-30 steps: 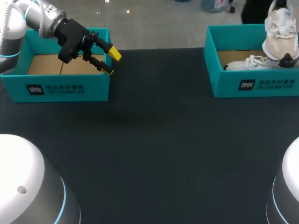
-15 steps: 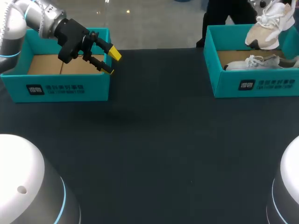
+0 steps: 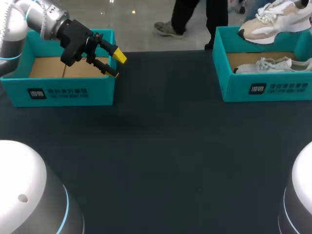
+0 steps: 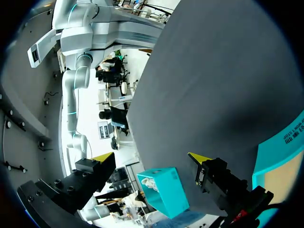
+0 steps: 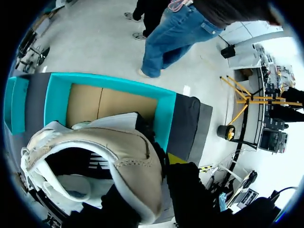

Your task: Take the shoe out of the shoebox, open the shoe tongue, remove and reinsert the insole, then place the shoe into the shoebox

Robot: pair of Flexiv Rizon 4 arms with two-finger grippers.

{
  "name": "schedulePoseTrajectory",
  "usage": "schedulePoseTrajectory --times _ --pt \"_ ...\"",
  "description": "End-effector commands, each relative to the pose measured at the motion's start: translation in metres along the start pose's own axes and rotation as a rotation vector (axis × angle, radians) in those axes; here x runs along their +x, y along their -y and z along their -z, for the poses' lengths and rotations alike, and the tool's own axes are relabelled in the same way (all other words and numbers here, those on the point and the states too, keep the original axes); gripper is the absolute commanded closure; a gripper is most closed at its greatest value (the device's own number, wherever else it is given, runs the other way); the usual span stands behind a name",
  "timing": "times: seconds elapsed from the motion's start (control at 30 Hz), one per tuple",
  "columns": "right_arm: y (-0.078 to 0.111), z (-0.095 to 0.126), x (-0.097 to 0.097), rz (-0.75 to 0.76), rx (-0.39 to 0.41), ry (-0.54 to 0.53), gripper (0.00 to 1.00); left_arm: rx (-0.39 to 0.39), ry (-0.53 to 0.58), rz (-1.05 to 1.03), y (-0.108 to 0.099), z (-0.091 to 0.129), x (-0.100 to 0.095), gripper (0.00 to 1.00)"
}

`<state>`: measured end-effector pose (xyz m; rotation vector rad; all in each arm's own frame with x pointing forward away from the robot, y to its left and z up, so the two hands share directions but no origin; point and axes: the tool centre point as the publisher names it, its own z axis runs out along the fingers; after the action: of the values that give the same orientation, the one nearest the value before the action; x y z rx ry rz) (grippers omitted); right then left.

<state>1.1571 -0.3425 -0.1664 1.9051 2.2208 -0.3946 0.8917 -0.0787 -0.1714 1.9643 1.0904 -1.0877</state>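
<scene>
Beige low-top sneaker: upper right of the frame, in the air over the back of the right-hand teal cardboard shoebox, lying near level with its laces uppermost and clear of the rim.
White sneaker: on its side inside that same box.
Left-hand teal cardboard box: upper left of the frame, with its brown card floor showing and no shoe visible in it.
Left gripper: over the right end of the left-hand box, yellow tips spread apart, nothing between them.
Right gripper: closed on the beige sneaker, which fills the space just ahead of it in the right wrist view, and holding it up.
Change: a second ago the beige sneaker hung toe-down at the right edge; it has since swung up to level and shifted higher and toward frame left. The left arm has not moved.
Meaning: the take-out step looks nearly done. The bare dark table mat in the middle is the likely spot for opening the tongue.
</scene>
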Motion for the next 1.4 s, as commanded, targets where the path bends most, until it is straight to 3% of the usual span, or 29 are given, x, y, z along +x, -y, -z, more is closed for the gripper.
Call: schedulePoseTrajectory --times 0.03,0.53,0.8,1.0,1.4 --pt "-0.007 0.004 -0.002 -0.557 0.118 -0.025 1.00 0.001 -0.004 -0.001 0.000 0.000 0.000 0.00" --pt "-0.007 0.004 -0.002 -0.557 0.118 -0.025 1.00 0.001 -0.004 -0.001 0.000 0.000 0.000 0.00" --pt "-0.003 -0.007 0.006 -0.462 0.075 -0.068 1.00 0.001 -0.004 -0.001 0.000 0.000 0.000 0.00" --pt "-0.002 -0.023 0.011 -0.454 0.074 -0.083 1.00 0.001 -0.004 -0.001 0.000 0.000 0.000 0.00" --pt "0.002 -0.063 0.029 -0.510 -0.032 -0.023 1.00 0.001 -0.004 -0.001 0.000 0.000 0.000 0.00"
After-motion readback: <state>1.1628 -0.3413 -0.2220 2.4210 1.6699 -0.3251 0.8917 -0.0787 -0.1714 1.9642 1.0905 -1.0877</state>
